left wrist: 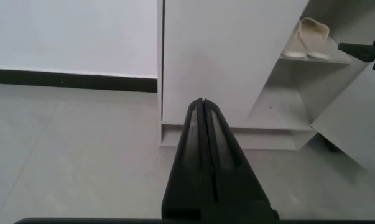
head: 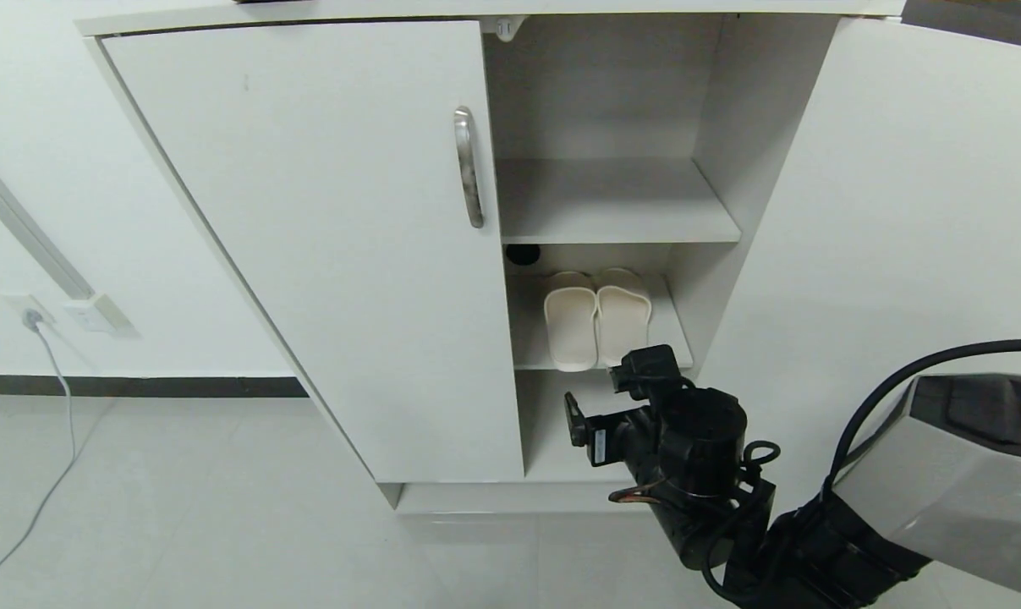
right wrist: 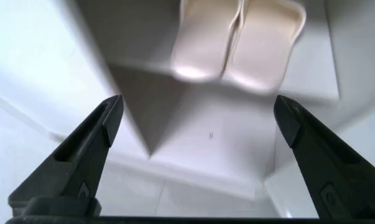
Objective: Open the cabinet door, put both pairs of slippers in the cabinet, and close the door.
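Nearest, the left gripper (left wrist: pixel 203 109) hangs low over the tiled floor (left wrist: pixel 75 149) in front of the cabinet (head: pixel 730 127), its two fingers pressed flat together with nothing between them. The right gripper (head: pixel 609 391) is held up at the open side of the cabinet, level with the gap under the lower shelf (head: pixel 527 330). Its fingers are spread wide and hold nothing.

Just beyond it, one pair of slippers (head: pixel 596 317) lies on that lower shelf. They are side by side and touching along their inner edges, with the toes pointing into the cabinet. They are plain cream slides with a broad band over the foot and thick, rounded soles. They look soft and light, so they should be easy to pinch by the band or the edge.

Above them is the upper shelf (head: pixel 612 203). The right door (head: pixel 899 211) is swung wide open, while the left door (head: pixel 324 254) is shut, its metal handle (head: pixel 468 167) upright at its inner edge.

I judge the door step done and the loading half done, since one pair is in the cabinet. The next move probably calls for drawing the empty right gripper back clear of the shelf without nudging the pair, then fetching the other pair. There is bare shelf beside and above for it. Closing the right door comes last
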You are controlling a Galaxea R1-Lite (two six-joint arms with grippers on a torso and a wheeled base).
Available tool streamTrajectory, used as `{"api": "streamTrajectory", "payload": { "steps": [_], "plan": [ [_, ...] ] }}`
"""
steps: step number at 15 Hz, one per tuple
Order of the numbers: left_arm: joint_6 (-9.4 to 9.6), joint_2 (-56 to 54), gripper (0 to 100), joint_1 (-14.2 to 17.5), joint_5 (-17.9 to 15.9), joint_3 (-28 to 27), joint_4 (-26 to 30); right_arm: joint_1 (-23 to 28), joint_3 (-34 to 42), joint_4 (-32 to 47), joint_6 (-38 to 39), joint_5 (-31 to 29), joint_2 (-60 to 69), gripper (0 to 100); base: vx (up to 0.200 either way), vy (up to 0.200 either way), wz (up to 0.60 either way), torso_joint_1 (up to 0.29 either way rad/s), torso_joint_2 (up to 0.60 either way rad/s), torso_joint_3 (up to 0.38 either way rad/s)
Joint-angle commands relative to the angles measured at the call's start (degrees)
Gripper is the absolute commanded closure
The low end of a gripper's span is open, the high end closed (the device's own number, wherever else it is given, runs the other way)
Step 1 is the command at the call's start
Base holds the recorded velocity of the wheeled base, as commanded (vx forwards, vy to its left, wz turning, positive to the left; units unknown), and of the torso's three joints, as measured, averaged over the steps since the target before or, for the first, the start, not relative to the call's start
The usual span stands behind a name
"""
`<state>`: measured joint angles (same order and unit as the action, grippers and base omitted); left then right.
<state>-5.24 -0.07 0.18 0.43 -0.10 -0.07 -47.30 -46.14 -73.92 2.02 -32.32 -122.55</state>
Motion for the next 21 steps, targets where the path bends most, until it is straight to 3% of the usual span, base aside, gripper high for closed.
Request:
{"api": "streamTrajectory", "payload": {
  "steps": [1,14,21],
  "plan": [
    [-0.03,0.07,100,-0.01,0.01,0.01,-0.01,0.01,0.00,-0.08,0.00,0.06,-0.14,0,0.000,0.000,0.00,0.000,0.00,0.000],
    [0.14,0.07,100,-0.01,-0.16,0.01,-0.01,-0.07,0.26,-0.08,0.00,-0.03,-0.14,0,0.000,0.000,0.00,0.000,0.00,0.000],
    [0.14,0.07,100,-0.01,-0.25,0.01,-0.01,-0.16,0.70,-0.17,-0.09,-0.03,-0.14,0,0.000,0.000,0.00,0.004,0.00,0.185]
  ]
}}
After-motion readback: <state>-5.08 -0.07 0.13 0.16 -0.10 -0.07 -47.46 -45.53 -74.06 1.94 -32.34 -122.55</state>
